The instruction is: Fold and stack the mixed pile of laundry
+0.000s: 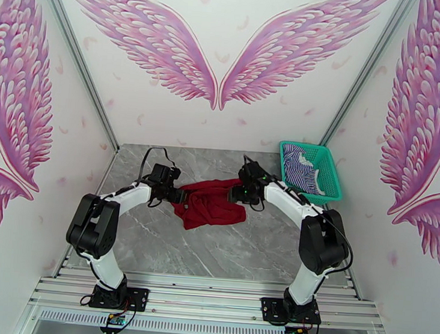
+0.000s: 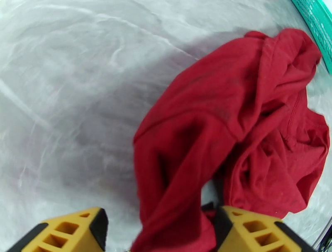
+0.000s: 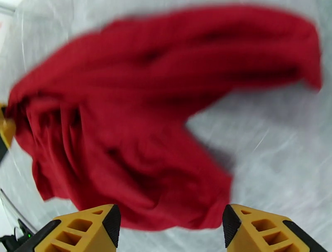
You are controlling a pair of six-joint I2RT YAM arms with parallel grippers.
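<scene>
L hand [image 2: 159,227] spread, astride red tee [image 2: 232,136] | R hand [image 3: 171,221] spread

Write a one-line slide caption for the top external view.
Crumpled dark red T-shirt on the grey table; striped shirt waiting in the teal mesh basket at far right.

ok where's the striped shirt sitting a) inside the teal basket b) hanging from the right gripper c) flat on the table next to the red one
a: the striped shirt lies bunched inside the teal basket, apart from the red T-shirt crumpled on the table.
</scene>
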